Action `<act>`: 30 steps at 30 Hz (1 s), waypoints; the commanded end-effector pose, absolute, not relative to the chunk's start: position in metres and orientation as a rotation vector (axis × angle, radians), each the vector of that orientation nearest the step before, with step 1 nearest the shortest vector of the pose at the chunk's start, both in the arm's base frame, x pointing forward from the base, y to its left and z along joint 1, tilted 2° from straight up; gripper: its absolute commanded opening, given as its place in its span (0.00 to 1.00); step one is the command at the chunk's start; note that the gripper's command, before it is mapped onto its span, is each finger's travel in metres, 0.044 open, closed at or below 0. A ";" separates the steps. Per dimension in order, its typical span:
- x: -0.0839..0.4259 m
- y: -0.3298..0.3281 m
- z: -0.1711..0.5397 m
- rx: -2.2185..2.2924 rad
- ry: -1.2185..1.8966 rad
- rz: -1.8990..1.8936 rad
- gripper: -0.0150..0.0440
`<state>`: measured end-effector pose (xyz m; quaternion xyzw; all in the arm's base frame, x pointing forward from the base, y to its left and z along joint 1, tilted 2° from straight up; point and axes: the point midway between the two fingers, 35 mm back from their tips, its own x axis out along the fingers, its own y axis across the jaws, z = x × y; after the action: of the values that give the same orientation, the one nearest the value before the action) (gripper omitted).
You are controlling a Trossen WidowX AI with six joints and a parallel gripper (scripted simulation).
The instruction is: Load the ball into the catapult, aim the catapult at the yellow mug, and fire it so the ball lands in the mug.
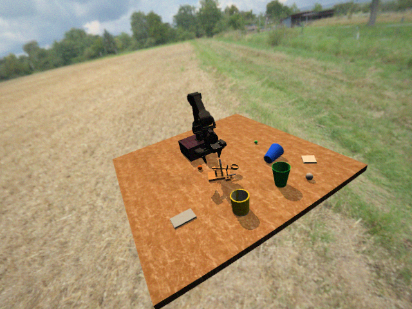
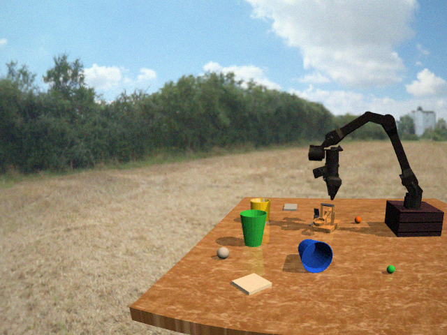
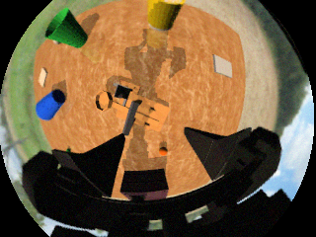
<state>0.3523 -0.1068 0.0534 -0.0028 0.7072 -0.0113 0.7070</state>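
In the wrist view, the catapult (image 1: 215,176) (image 2: 326,227) (image 3: 157,115) is seen on the worktop (image 1: 159,252) (image 2: 360,306) (image 3: 197,94), the yellow mug (image 1: 240,205) (image 2: 259,204) (image 3: 165,16) placed at its twelve o'clock, an orange ball (image 1: 199,167) (image 2: 357,219) (image 3: 163,151) at five. The fingers (image 1: 219,152) (image 2: 332,191) are spread apart above.

The table (image 1: 186,262) (image 2: 360,303) (image 3: 197,30), seemingly wood, had a brown mottled top. In the top view, the dark base block (image 1: 187,143) (image 2: 415,224) (image 3: 144,182) sat near the far-left edge, the orange ball (image 1: 199,167) (image 2: 357,219) (image 3: 163,151) between it and the catapult (image 1: 215,176) (image 2: 326,227) (image 3: 157,117). The yellow mug (image 1: 240,205) (image 2: 267,205) (image 3: 164,15) stood toward the front-right edge, the gray slab (image 1: 183,218) (image 2: 290,206) (image 3: 222,66) lay toward the left edge. The upright green cup (image 1: 280,176) (image 2: 253,229) (image 3: 66,31), tipped blue cup (image 1: 273,153) (image 2: 304,252) (image 3: 48,106), gray ball (image 1: 309,176) (image 2: 223,252) and pale tile (image 1: 309,159) (image 2: 251,283) (image 3: 42,77) were toward the right corner; the green ball (image 1: 255,142) (image 2: 390,269) was nearer the far corner.
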 end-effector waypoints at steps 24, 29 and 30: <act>0.351 -0.107 0.056 0.708 1.444 -0.735 1.00; 0.351 -0.107 0.056 0.840 1.392 -0.868 1.00; 0.351 -0.107 0.056 0.866 1.381 -0.894 1.00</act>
<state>0.3513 -0.1077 0.0555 0.3474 0.6102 -0.3605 0.6140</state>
